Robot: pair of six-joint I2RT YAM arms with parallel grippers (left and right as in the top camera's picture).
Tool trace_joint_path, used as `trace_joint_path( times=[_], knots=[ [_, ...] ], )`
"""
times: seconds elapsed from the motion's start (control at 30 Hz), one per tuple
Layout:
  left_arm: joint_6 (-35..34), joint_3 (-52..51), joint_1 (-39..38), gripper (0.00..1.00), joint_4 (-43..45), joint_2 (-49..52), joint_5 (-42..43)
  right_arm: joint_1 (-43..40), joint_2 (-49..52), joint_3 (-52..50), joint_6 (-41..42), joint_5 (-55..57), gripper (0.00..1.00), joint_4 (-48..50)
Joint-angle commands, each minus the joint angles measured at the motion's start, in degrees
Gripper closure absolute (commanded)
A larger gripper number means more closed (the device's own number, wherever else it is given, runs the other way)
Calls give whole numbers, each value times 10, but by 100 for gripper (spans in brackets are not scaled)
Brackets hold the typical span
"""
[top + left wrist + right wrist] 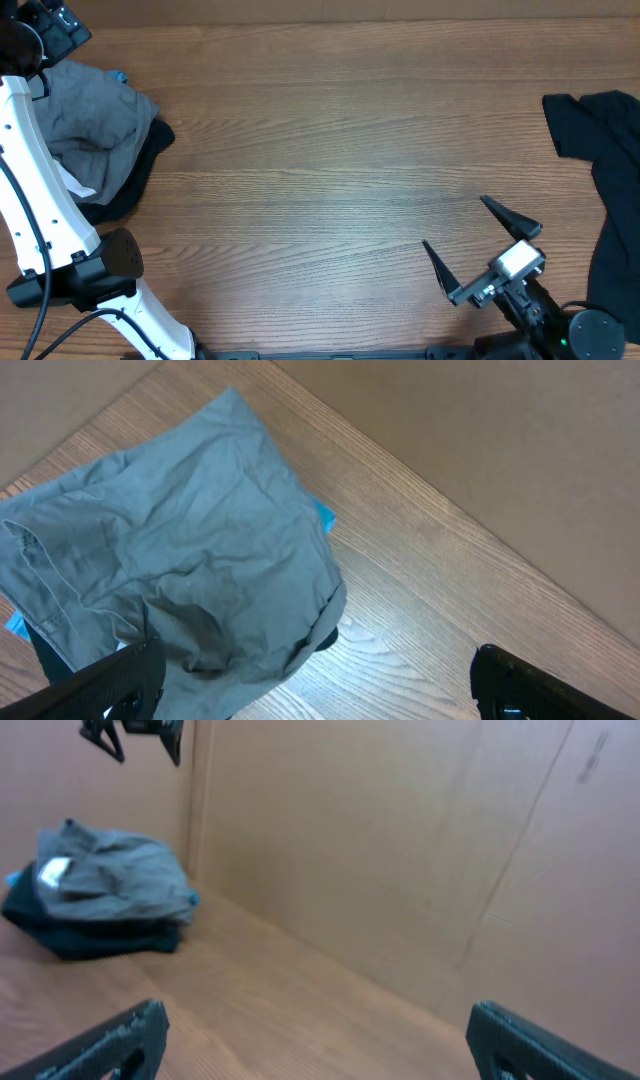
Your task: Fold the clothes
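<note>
My left gripper (320, 695) and right gripper (455, 222) both gape empty. Pinching the grey garment (95, 125) far left too deep could drag the black garment (135, 185) beneath along.

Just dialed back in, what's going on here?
Nothing is held yet. The left end effector hangs open above the wrinkled grey cotton garment, heaped on a black fabric garment at the wooden table's left end. The right end effector is open over bare wood, near a second black fabric garment.
</note>
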Motion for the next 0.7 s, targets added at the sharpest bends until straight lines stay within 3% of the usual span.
trace_joint_path(
  times=[0.0,0.13,0.3,0.47,0.67],
  knots=[
    [3,-1,-2,0,0,4,2,-11,-11,-69,1,-4,0,70],
    [3,-1,-2,0,0,4,2,-12,-16,-123,1,0,0,148],
    [3,-1,-2,0,0,4,2,-12,-52,-161,8,5,0,175],
    [3,-1,-2,0,0,4,2,-14,-71,-181,193,147,0,203],
    [3,-1,-2,0,0,4,2,-42,-79,-199,196,150,0,208]
  ],
)
